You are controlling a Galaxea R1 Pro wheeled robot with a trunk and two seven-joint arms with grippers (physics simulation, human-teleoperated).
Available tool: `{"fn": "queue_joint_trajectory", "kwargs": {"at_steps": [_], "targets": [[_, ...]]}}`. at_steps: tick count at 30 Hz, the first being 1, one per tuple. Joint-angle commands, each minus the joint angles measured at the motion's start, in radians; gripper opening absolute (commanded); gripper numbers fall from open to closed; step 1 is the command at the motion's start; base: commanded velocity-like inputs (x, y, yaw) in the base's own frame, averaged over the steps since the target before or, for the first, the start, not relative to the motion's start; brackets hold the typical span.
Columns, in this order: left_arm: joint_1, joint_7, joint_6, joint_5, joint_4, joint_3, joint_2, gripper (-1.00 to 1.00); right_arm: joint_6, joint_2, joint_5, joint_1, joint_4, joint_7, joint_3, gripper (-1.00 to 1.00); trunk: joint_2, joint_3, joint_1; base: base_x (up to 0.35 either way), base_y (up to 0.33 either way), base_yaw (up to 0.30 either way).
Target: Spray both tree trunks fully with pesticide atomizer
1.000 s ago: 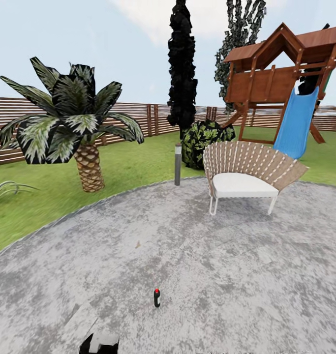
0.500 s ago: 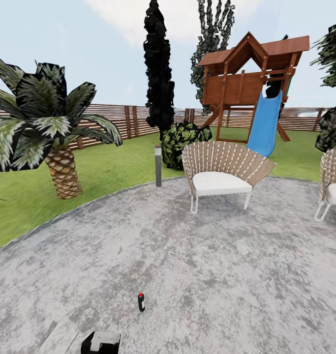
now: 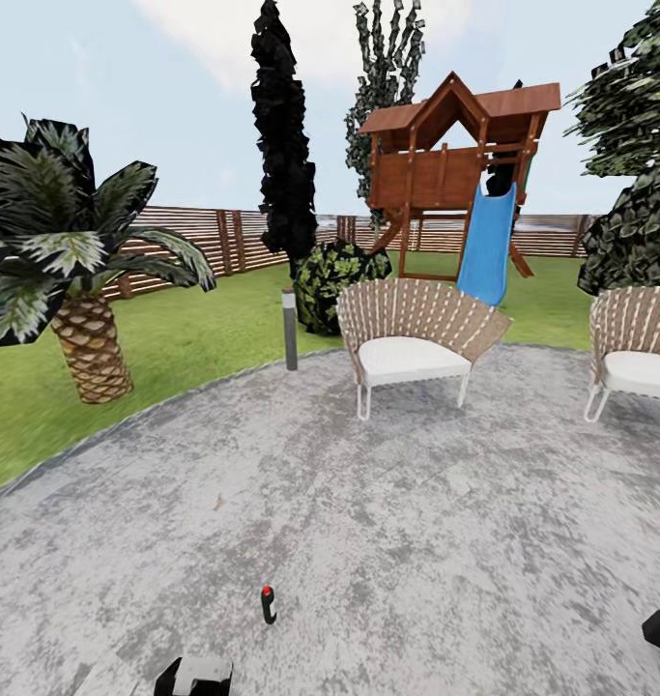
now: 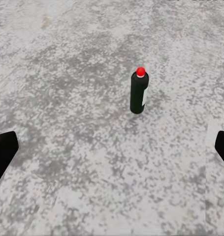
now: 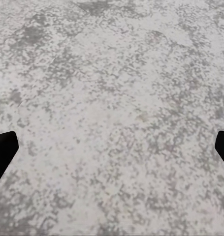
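The pesticide atomizer [image 3: 268, 605], a small black bottle with a red cap, stands upright on the grey speckled patio [image 3: 416, 522], not on grass. In the left wrist view the atomizer [image 4: 139, 92] sits ahead of my left gripper [image 4: 112, 150], which is open, its dark fingertips [image 4: 3, 155] wide apart and empty. My right gripper [image 5: 112, 150] is open over bare stone. The lawn [image 3: 204, 333] and slatted fence [image 3: 199, 237] lie beyond the patio. The pale tree trunks are out of view.
Two woven chairs [image 3: 414, 338] [image 3: 639, 353] stand at the patio's far side. A bollard lamp [image 3: 290, 329], a short palm [image 3: 73, 280], a black cypress [image 3: 283, 135], a round bush [image 3: 334, 280] and a playhouse with a blue slide [image 3: 486, 242] stand on the lawn.
The camera has turned to the right, so the whole scene has slid left and a second chair has come into view. The atomizer stands where it was.
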Motion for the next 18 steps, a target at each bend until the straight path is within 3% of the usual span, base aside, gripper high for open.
{"fn": "queue_joint_trajectory", "kwargs": {"at_steps": [1, 6, 18], "targets": [[0.0, 0.0, 0.0, 0.0, 0.0, 0.0, -0.001, 1.0, 0.0, 0.0, 0.0, 0.0, 0.0, 0.0, 0.0, 1.0, 0.0, 0.0, 0.0, 0.175, 0.105, -0.003], [0.0, 0.0, 0.0, -0.001, 0.002, 0.0, -0.002, 1.0, 0.0, 0.0, 0.0, 0.0, -0.001, -0.001, -0.001, 1.0, 0.0, 0.0, 0.0, 0.02, 0.008, -0.09], [0.001, 0.0, -0.001, 0.001, 0.004, 0.001, 0.001, 1.0, 0.0, 0.0, 0.001, 0.0, -0.001, -0.001, -0.003, 1.0, 0.0, 0.0, 0.0, 0.001, 0.005, -0.254]]}}
